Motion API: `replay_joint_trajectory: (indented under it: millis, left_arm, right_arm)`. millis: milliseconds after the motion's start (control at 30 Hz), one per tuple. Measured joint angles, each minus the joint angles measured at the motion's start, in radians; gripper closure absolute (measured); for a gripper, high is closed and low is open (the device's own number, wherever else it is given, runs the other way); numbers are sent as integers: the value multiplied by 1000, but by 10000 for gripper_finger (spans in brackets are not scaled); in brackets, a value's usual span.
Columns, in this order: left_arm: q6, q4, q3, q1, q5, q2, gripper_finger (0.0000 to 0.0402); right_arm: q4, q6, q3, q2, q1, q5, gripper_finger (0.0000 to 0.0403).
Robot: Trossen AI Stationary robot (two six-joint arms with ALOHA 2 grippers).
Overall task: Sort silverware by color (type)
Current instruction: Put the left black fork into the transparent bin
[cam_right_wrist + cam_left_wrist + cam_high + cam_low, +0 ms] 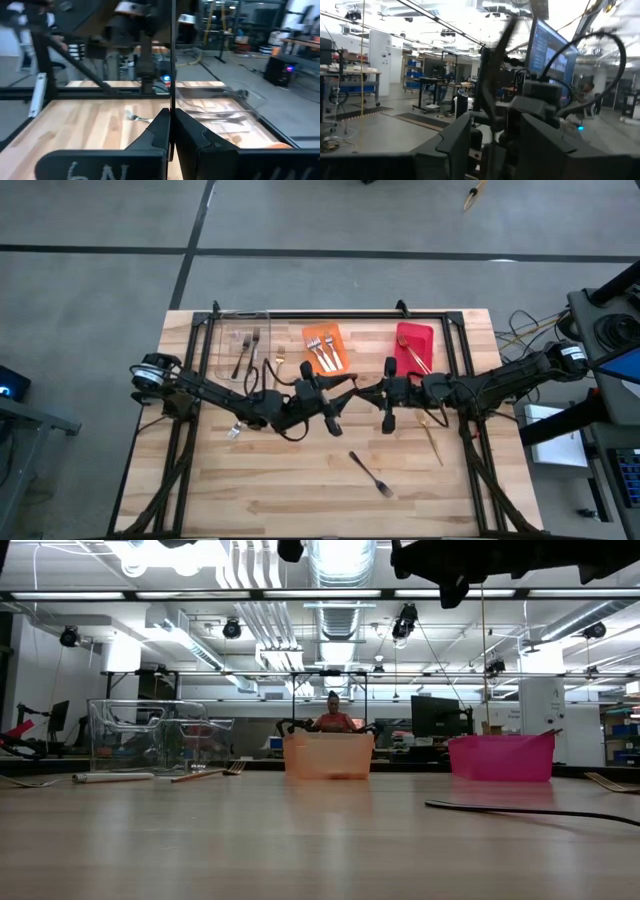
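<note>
Mid-air handover above the middle of the table [300, 500], judged from both arms meeting there. Right gripper [171, 131] pinched tight on a dark fork [172, 60], held upright by its thin stem. Left gripper [492, 137] facing it with fingers partly open, gripping nothing as far as visible. Step in hand, by judgement: passing one dark fork from arm to arm before binning. Next move likely needs the left gripper closed on the stem and the right one opened, then the left arm carrying the fork to the bin of its own kind and tilting it in without striking the wall. Count, from above: clear bin [222, 340] at the back-left corner, two dark forks [243, 355]. Orange bin [312, 333] mid back edge, apparently three white-handled forks [325, 355]. Red bin [425, 330] toward the back-right corner, two gold forks [412, 352] at least, overlapping, exact number unsure. Loose on the table: one dark fork [371, 473] near the front edge; one gold fork [432, 438] toward the right edge; one white-handled fork [235, 430] toward the left edge under the left arm; one small gold fork [279, 361] just beside the clear bin. Four loose, one in the air.
</note>
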Motion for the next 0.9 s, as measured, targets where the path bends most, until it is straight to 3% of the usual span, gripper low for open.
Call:
replay_joint_trajectory:
  millis: [133,400,633,800,900]
  left_arm:
    - [63,-30,0,0,-1,0,238]
    - [89,-53,0,3,-178,4,237]
    - [47,-38,20,19,-176,66,237]
    - [99,-30,116,26,-185,134,237]
    - [175,-32,204,25,-278,177,237]
  right_arm:
    - [0,11,-1,0,0,62,394]
    - [-2,-44,-13,0,0,228,394]
    - [0,-57,-14,0,0,245,394]
    - [-1,-71,-15,0,0,245,394]
    - [-3,-82,-16,0,0,245,394]
